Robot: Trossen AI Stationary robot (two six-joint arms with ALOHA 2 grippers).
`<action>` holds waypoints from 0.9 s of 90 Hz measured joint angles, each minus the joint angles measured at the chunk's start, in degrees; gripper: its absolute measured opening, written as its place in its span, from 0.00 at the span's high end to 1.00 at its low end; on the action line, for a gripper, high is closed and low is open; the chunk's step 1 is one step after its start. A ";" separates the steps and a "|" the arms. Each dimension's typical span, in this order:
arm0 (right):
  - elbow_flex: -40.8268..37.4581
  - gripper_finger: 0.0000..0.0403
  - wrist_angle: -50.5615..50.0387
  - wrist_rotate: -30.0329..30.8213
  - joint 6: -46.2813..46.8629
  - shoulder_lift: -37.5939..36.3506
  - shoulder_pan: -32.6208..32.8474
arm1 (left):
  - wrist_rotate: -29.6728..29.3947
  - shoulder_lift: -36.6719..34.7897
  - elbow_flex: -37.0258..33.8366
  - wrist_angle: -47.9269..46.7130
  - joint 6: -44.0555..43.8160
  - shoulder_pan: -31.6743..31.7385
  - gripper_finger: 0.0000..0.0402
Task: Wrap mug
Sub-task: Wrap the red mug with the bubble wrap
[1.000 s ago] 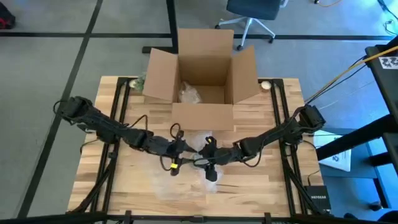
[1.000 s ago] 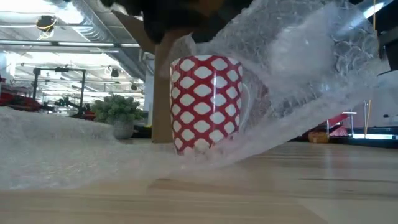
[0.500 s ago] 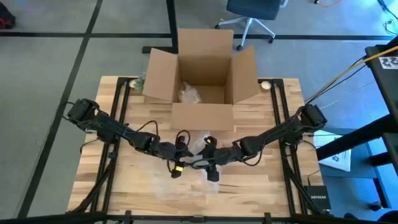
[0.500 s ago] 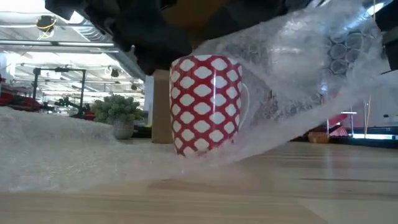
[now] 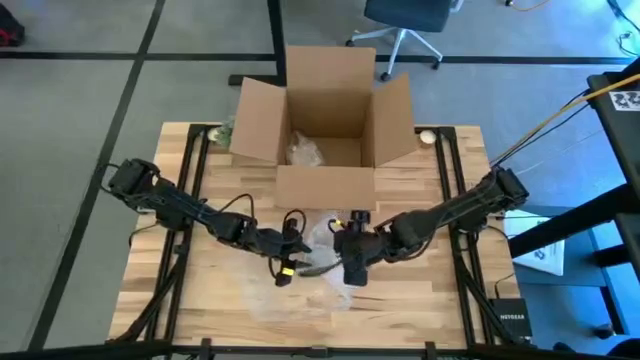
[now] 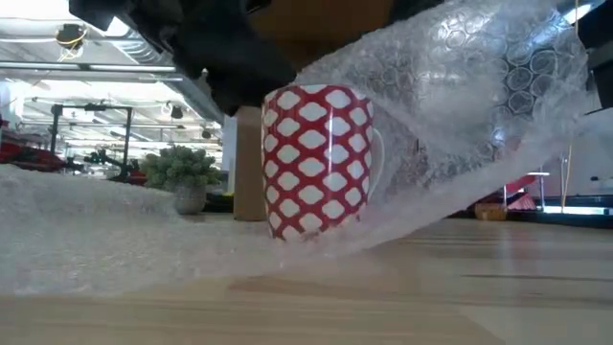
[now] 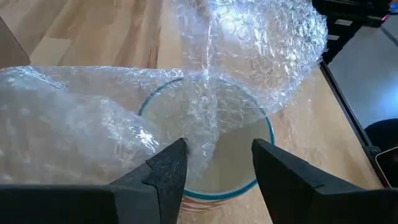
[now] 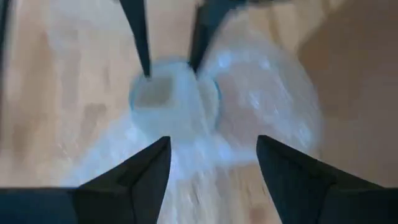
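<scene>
**While bubble wrap drapes the mug, both hands sit at the worktop's middle**

Where the pale wooden worktop (image 5: 400, 290) meets the low camera's eye, the red mug with a white lattice pattern (image 6: 321, 158) stands upright on a clear sheet of bubble wrap (image 6: 460, 105); one side of that sheet rises over the mug's rim and sags across its far side, the rest lies flat on the wood beside it. From above, the left hand (image 5: 291, 262) hangs over the mug at the middle of the worktop; its wrist view shows its two dark fingers (image 7: 163, 171) parted, one on either side of a fold of wrap that drops into the mug's open mouth; whether they pinch the fold, I cannot tell. The right hand (image 5: 352, 268) sits just beside it, fingers spread apart and gripping nothing, above the wrap. An open brown cardboard box (image 5: 325, 120) with crumpled wrap inside stands at the far edge; a small potted green plant (image 6: 182, 172) shows behind the mug.
</scene>
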 joint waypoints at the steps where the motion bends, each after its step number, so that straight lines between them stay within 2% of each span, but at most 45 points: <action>1: -0.29 0.44 -0.37 0.18 0.43 0.00 0.14 | 0.00 0.00 0.00 0.00 0.00 0.00 0.59; 13: -4.50 0.48 -0.90 1.11 4.58 0.08 1.20 | 0.00 0.00 0.00 0.07 0.41 0.00 0.59; 26: -6.52 0.63 2.82 1.11 5.71 0.11 1.46 | -0.01 0.00 0.00 0.07 0.39 0.00 0.59; 46: -7.07 0.90 24.48 -0.13 -9.67 2.96 0.56 | -0.01 0.00 0.00 0.20 0.39 0.09 0.59; 52: -7.07 0.97 29.29 -2.21 -12.41 4.70 -0.73 | -0.01 0.00 0.00 0.20 0.34 0.09 0.59; 68: -7.11 0.97 32.97 -7.46 -13.38 9.71 -4.93 | -0.11 -0.67 0.00 -0.29 -0.20 0.08 0.59; 81: -7.11 0.99 31.46 -10.67 -11.96 12.08 -6.25 | -0.03 -4.14 1.03 -5.52 -3.04 -0.18 0.59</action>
